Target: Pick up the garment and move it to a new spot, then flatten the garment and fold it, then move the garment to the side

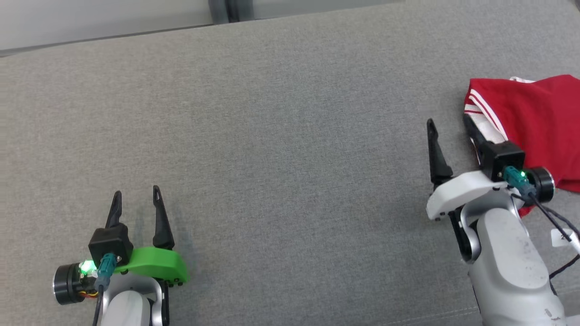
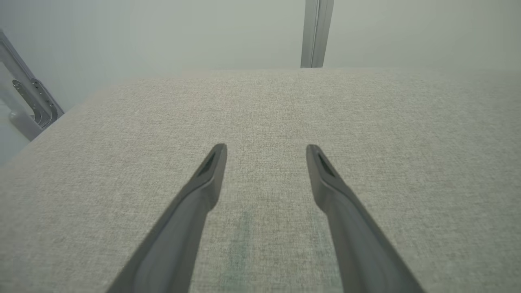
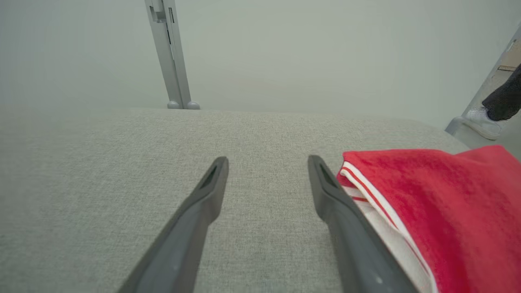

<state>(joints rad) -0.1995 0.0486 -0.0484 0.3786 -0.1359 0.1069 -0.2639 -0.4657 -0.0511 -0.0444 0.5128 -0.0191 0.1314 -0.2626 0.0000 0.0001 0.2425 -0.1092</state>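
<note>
Both claws wide and empty, the left gripper (image 1: 137, 190) hovers over the bare grey table (image 1: 290, 136) while the right gripper (image 1: 448, 120) stands just beside the red, white-striped garment (image 1: 534, 113), which lies folded at the table's right edge, seemingly already set aside.

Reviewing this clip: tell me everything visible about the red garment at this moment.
The garment is red, soft knit-looking cloth with thin white stripes edging a white panel at its left side. It lies bunched in layers, not spread flat, at the far right of the grey fabric surface, partly cut off by the head view's edge. Nothing holds it: the open right tool sits alongside its striped edge; whether a finger touches it cannot be told.
</note>
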